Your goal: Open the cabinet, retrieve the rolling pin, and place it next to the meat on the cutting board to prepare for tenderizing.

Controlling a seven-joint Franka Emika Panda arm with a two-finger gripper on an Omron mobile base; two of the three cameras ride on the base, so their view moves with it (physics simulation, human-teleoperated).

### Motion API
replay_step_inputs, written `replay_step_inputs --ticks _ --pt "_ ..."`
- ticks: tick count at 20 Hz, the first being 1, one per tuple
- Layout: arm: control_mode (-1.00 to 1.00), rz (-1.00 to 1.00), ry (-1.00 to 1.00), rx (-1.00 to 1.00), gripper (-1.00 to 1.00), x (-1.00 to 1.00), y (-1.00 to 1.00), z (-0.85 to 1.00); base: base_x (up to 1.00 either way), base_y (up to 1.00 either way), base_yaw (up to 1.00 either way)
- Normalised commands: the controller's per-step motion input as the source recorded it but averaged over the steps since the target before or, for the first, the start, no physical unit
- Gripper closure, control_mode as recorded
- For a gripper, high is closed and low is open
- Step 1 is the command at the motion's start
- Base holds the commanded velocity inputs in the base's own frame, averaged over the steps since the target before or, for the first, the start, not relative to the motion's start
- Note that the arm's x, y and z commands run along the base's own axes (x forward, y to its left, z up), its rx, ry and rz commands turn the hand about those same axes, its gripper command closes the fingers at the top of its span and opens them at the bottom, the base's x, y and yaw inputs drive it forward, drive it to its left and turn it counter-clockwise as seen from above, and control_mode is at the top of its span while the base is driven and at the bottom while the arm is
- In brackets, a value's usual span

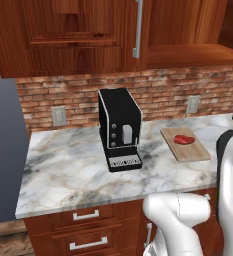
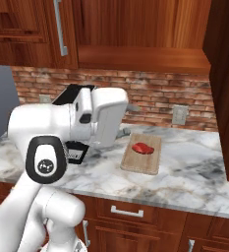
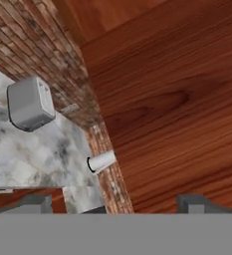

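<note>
Left cabinet door closed, right one open; gripper (image 3: 115, 204) spread wide with nothing between its tips.

Hand view: the two finger tips stand far apart at the lower edge, touching nothing, facing a reddish wood panel at right; a grey toaster (image 3: 30, 102) sits upper left on the marble counter (image 3: 33, 154). Right base view: the arm is folded at lower left. The meat (image 1: 183, 139) lies on the cutting board (image 1: 188, 150), centre right, beside the coffee machine (image 1: 120, 127).
</note>
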Motion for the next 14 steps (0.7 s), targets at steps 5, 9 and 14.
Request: replay_step_inputs --ticks 5,9,14 --pt "-1.00 0.10 -0.21 0.18 -1.00 0.00 1.00 0.01 0.00 0.00 0.00" --pt "-1.00 0.12 -0.17 0.29 -1.00 0.00 0.99 0.08 0.00 0.00 0.00" --pt "-1.00 0.18 -0.08 0.36 -1.00 0.00 0.91 0.13 0.00 0.00 0.00"
